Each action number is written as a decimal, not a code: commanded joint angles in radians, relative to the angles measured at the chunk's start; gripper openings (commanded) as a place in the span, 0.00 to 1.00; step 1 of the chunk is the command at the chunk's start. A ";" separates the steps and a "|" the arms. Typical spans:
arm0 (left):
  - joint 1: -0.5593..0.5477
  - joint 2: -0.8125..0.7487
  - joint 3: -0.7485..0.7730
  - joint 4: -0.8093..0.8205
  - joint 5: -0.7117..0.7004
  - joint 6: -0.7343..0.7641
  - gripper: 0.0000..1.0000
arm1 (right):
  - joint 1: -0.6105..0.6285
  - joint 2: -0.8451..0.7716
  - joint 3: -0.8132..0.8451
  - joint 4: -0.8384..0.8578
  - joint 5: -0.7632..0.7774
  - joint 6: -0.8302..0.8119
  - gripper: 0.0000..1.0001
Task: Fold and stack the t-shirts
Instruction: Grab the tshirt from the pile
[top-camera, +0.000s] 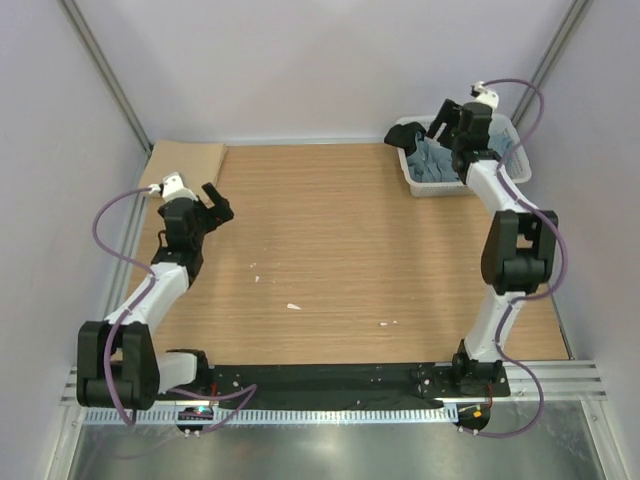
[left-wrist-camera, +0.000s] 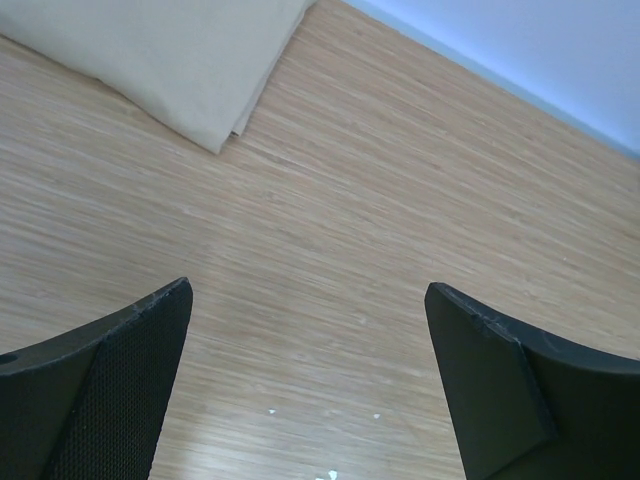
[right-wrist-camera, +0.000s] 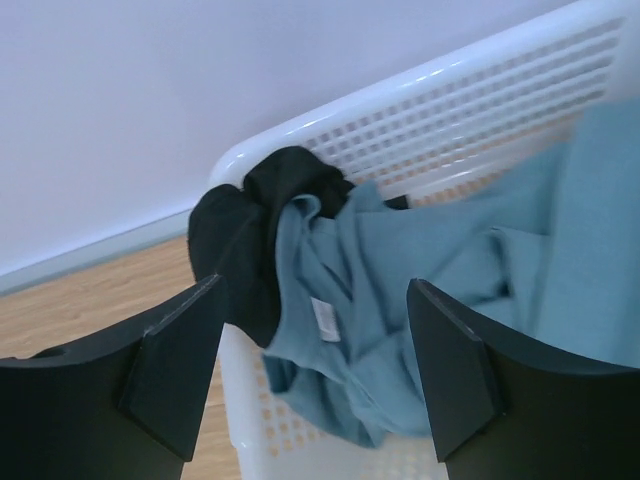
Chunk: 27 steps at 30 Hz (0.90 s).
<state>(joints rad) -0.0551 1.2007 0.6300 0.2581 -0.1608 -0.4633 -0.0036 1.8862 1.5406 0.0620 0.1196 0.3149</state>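
Now, the right tool (right-wrist-camera: 315, 283) hangs directly above the white plastic lattice basket (right-wrist-camera: 400, 100), its fingers spread wide. Inside that basket lie crumpled dusty blue-grey cloth t-shirts (right-wrist-camera: 400, 270), and a black cloth t-shirt (right-wrist-camera: 250, 240) drapes over the basket's rim. Well apart from the basket, across the wooden counter (top-camera: 350, 250), sits a folded tan-beige cloth t-shirt (left-wrist-camera: 150, 50). The left tool (left-wrist-camera: 308, 290), also well away from the basket, hovers over the wood, spread apart too.
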 joint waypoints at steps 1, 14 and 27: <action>0.009 0.068 0.100 -0.083 0.009 -0.106 1.00 | 0.039 0.131 0.230 -0.143 -0.220 0.041 0.78; 0.049 0.295 0.301 -0.241 0.300 -0.147 0.77 | 0.131 0.293 0.319 -0.145 -0.124 -0.014 0.53; 0.049 0.298 0.307 -0.241 0.356 -0.156 0.65 | 0.137 0.427 0.490 -0.220 -0.043 -0.034 0.41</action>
<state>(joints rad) -0.0109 1.5055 0.9009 0.0154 0.1596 -0.6067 0.1272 2.3096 1.9728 -0.1528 0.0547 0.2974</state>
